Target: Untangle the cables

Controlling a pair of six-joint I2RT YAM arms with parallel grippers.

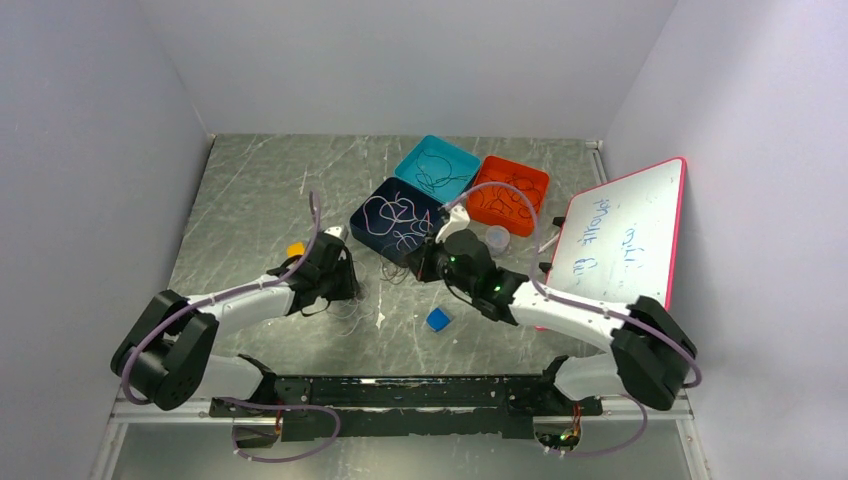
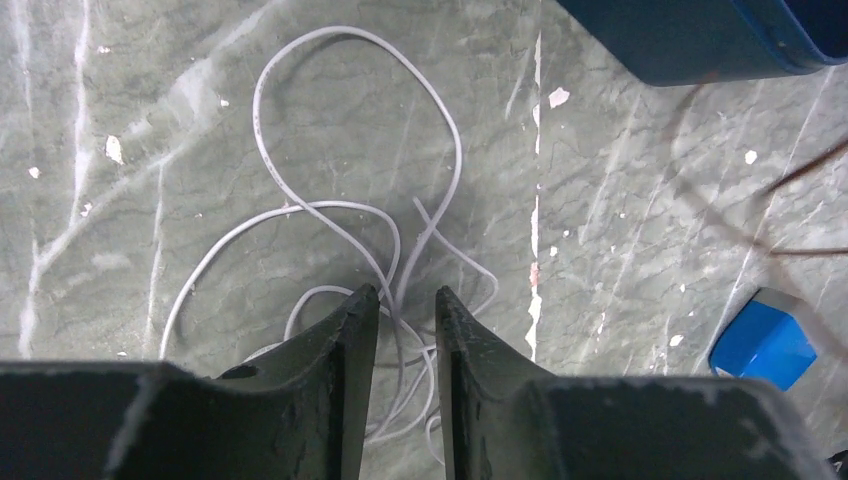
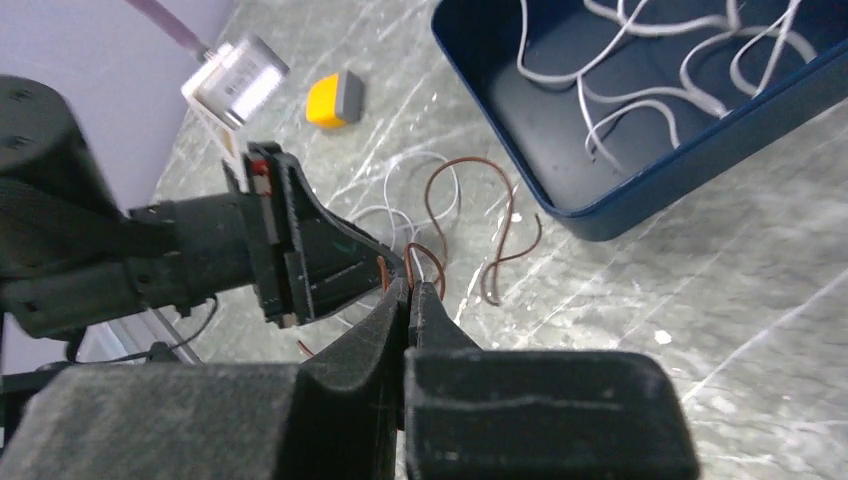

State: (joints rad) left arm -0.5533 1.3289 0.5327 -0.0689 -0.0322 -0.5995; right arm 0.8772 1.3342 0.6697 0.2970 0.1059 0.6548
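A whitish-grey cable (image 2: 330,30) lies in loose loops on the table. My left gripper (image 2: 407,292) is open a narrow gap, and several strands of this cable run between its jaws. In the top view the left gripper (image 1: 337,277) sits over the tangle (image 1: 352,308). A thin brown cable (image 3: 511,205) loops on the table beside white strands. My right gripper (image 3: 410,287) is shut on the brown cable at its tips, close to the left gripper (image 3: 330,255). In the top view the right gripper (image 1: 425,263) is just in front of the dark blue tray.
The dark blue tray (image 1: 362,212) holds white cables. A teal tray (image 1: 408,160) and an orange tray (image 1: 540,180) behind it hold more cables. A blue block (image 1: 438,319), a yellow block (image 1: 296,249), a small clear cup (image 1: 497,238) and a leaning whiteboard (image 1: 625,235) are nearby.
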